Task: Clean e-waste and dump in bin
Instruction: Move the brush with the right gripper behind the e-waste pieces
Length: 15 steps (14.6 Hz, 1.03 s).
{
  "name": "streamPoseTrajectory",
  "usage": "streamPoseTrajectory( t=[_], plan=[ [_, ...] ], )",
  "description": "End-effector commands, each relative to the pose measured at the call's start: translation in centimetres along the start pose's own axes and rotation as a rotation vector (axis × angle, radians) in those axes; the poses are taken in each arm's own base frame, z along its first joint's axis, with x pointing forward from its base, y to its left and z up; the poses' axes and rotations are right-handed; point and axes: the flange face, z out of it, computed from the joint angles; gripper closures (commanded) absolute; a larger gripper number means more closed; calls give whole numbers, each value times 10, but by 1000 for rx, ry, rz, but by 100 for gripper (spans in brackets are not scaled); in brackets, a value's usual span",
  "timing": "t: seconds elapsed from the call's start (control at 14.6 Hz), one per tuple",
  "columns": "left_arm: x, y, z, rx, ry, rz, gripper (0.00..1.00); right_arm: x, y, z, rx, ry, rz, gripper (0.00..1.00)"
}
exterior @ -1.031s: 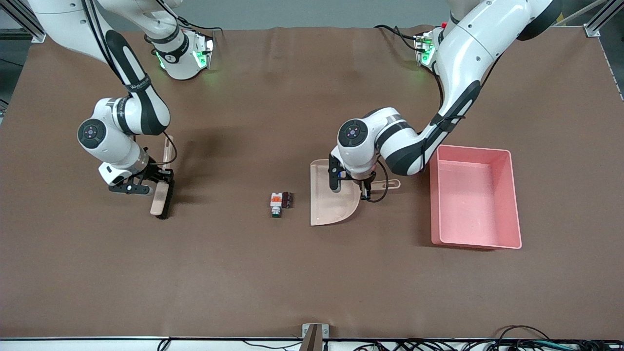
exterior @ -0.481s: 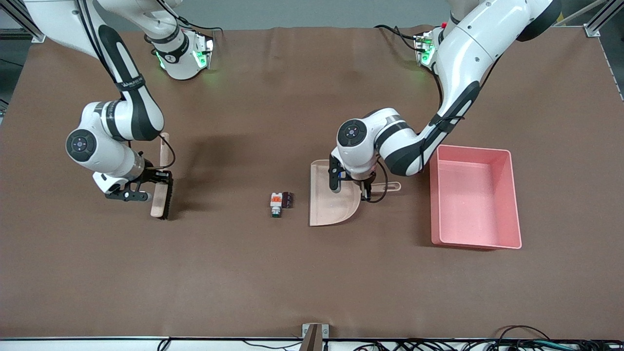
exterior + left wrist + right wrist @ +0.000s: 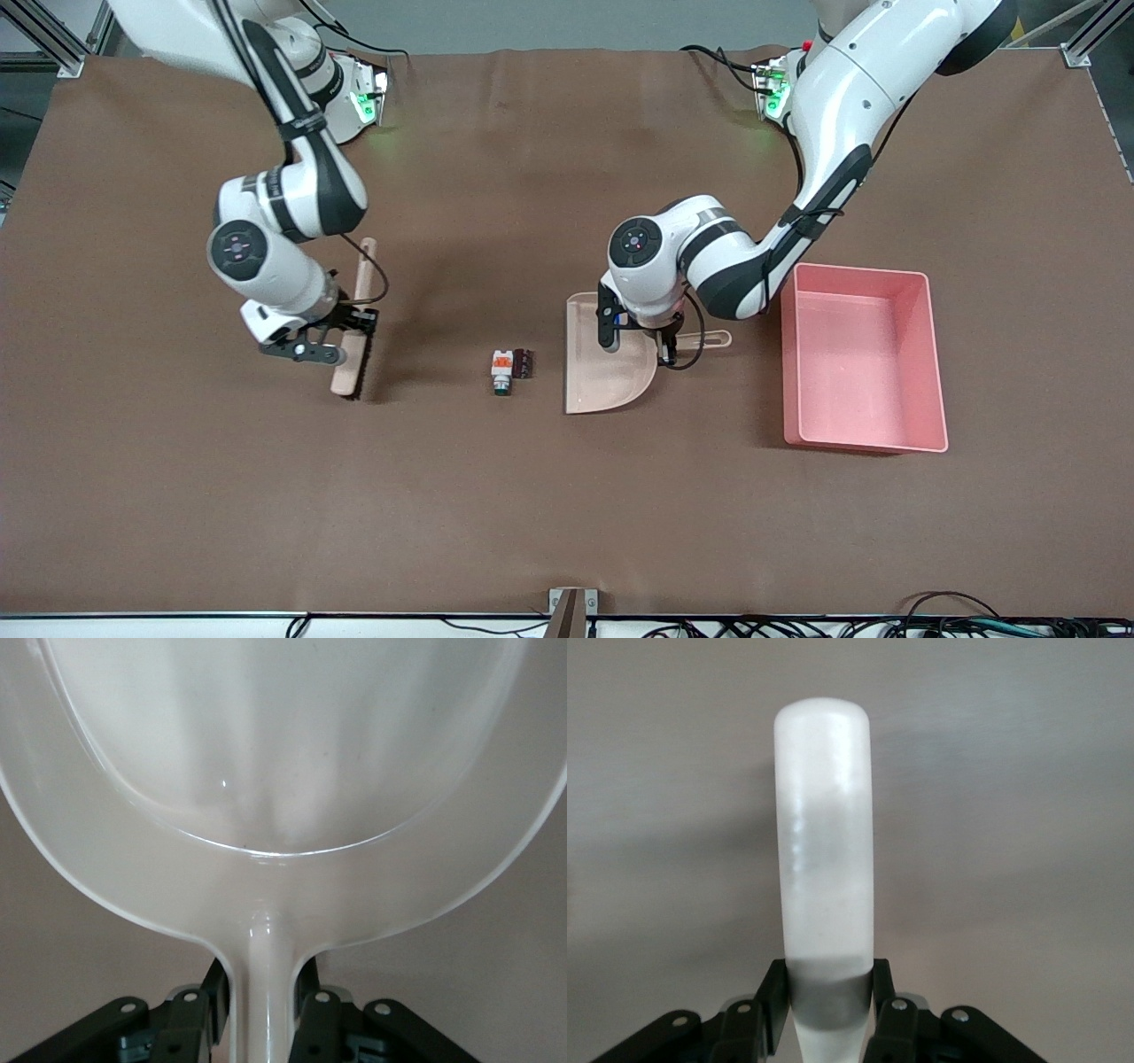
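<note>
The e-waste lies mid-table: a white block with orange marks and, touching beside it, a dark maroon cylinder. My left gripper is shut on the handle of the beige dustpan, whose open edge faces the e-waste a short gap away. In the left wrist view, the dustpan fills the frame, its handle between my left gripper's jaws. My right gripper is shut on the beige brush, bristles down, toward the right arm's end from the e-waste. The right wrist view shows the brush handle in my right gripper. The pink bin is empty.
The bin stands beside the dustpan, toward the left arm's end of the table. Bare brown mat lies around everything. Cables run along the table edge nearest the front camera.
My right arm has carried the brush toward the e-waste. The dustpan and my left gripper have barely shifted. The e-waste has not moved.
</note>
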Motion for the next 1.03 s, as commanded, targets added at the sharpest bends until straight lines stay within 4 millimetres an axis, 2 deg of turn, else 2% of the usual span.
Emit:
streamPoseTrajectory(
  t=[0.0, 0.27, 0.48, 0.76, 0.96],
  plan=[
    [6, -1, 0, 19, -24, 12, 88, 1, -42, 9, -2, 8, 16, 95],
    [19, -3, -1, 33, -47, 17, 91, -3, -73, 35, -3, 23, -31, 96],
    [23, -5, -2, 33, -70, 13, 91, -13, -104, 40, -2, 29, -78, 96],
    [28, -15, 1, 27, -53, -7, 92, -26, -131, 52, 51, 19, -21, 96],
    [44, -12, -6, 36, -34, -6, 92, -32, -150, 58, 55, 26, -22, 96]
  ],
)
